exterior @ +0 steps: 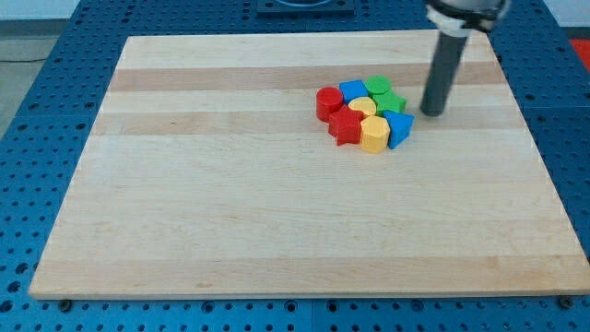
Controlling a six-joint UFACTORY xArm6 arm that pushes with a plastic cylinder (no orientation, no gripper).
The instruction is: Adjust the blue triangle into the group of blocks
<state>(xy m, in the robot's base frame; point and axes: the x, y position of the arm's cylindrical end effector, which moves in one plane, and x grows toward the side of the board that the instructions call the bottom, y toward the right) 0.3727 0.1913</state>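
Note:
The blue triangle (399, 127) sits at the right edge of a tight cluster of blocks on the wooden board (230, 184), touching a yellow block (373, 135) on its left. My tip (431, 112) is just to the right of and slightly above the blue triangle, a small gap apart. The cluster also holds a red cylinder (328, 102), a red star (347, 127), a blue cube (353, 91), a green block (377, 86), a green star (392, 102) and a second yellow block (363, 107).
The dark rod (443, 69) rises from the tip toward the view's top right. A blue perforated table (37, 111) surrounds the board.

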